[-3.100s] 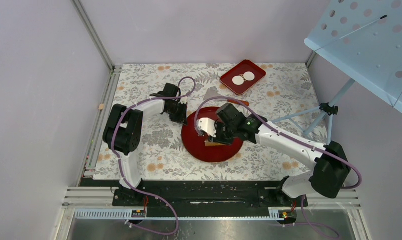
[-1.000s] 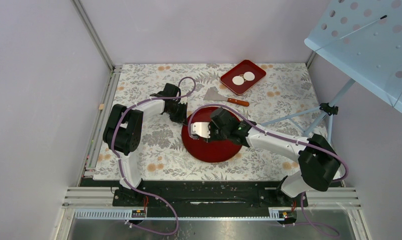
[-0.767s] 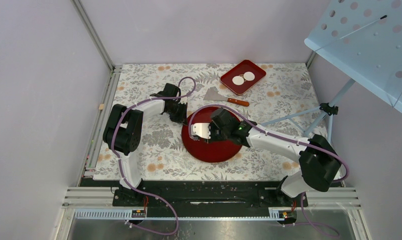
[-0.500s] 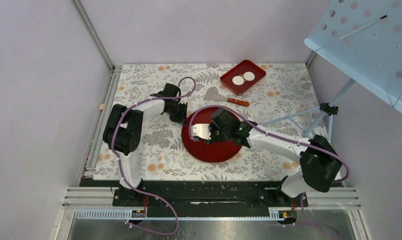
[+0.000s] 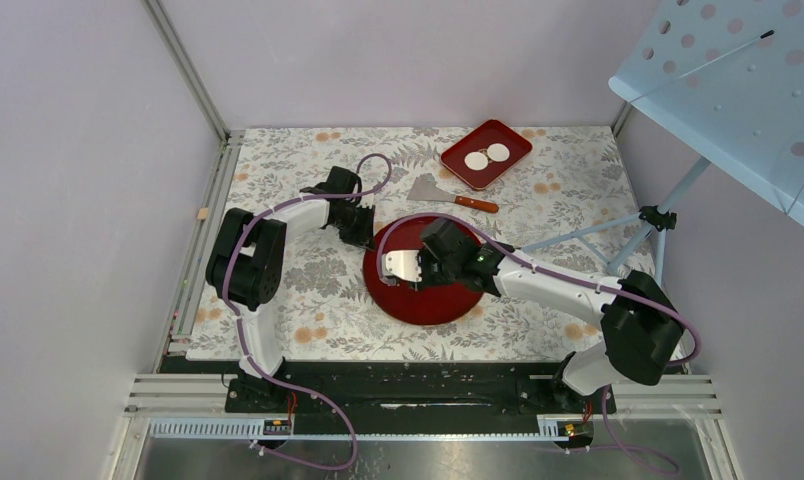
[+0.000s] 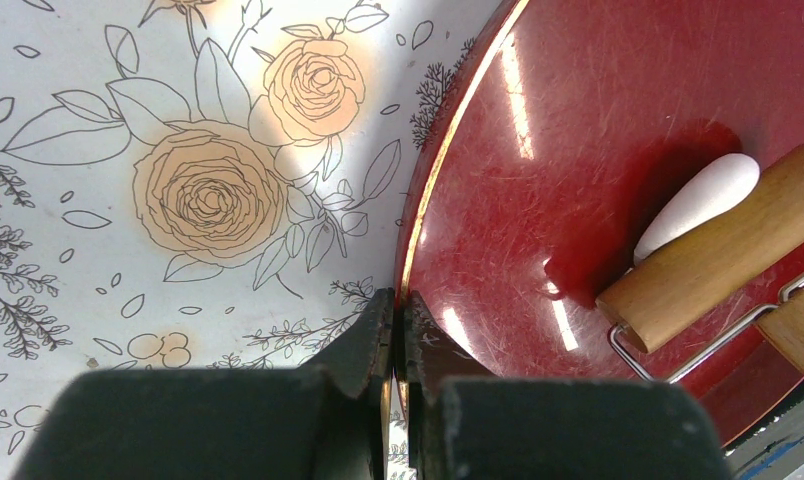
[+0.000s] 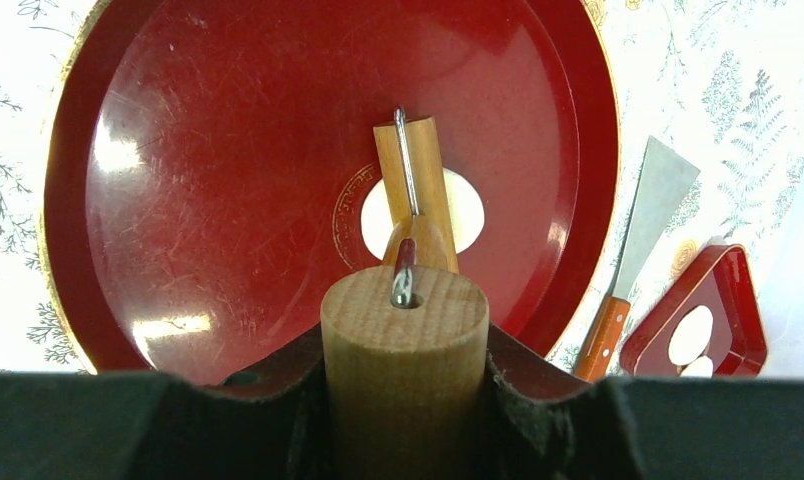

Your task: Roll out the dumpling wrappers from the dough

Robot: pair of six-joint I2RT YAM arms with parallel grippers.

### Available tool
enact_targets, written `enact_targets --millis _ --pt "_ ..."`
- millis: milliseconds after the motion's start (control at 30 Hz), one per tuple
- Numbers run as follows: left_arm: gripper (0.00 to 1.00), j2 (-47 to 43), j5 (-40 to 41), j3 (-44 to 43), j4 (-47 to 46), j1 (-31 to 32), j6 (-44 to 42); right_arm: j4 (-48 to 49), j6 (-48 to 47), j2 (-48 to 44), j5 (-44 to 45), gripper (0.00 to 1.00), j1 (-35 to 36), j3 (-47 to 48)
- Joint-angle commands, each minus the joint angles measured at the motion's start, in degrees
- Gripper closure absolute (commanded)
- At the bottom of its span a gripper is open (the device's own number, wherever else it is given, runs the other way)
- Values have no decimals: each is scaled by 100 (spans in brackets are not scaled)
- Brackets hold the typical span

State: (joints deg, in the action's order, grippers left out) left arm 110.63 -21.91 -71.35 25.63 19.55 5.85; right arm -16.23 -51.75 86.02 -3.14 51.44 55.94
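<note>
The right hand [image 7: 405, 400] is gripping the wooden roller [image 7: 421, 185] by its handle, pressing the dough [image 7: 466, 218] at the centre of the red plate [image 7: 78, 200]. The left hand [image 6: 393, 312] is clamping the plate's rim. Looking soft and easily torn, the dough wants lifting by an edge.

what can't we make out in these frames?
- Dough middle: right wrist view, under the roller; top view, the right arm covers it all.
- Dough far end: left wrist view, behind the roller.
- Small red tray lower part: right wrist view, behind the right hand.
- Wrappers thickness: top view, too small.
- Red plate right side: left wrist view, cut by the frame edge.
</note>
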Motion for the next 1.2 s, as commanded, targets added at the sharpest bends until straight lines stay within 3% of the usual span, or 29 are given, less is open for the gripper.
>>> enact_targets --millis 0,1000,1167 --pt "100 94 82 -26 127 3 -15 -2568 631 428 -1354 100 253 -597" --pt "100 98 80 -21 127 -3 -13 -2892 680 217 -1392 100 314 -572" --pt "100 96 72 -24 125 3 -17 -2773 1348 -93 -1193 100 320 -3"
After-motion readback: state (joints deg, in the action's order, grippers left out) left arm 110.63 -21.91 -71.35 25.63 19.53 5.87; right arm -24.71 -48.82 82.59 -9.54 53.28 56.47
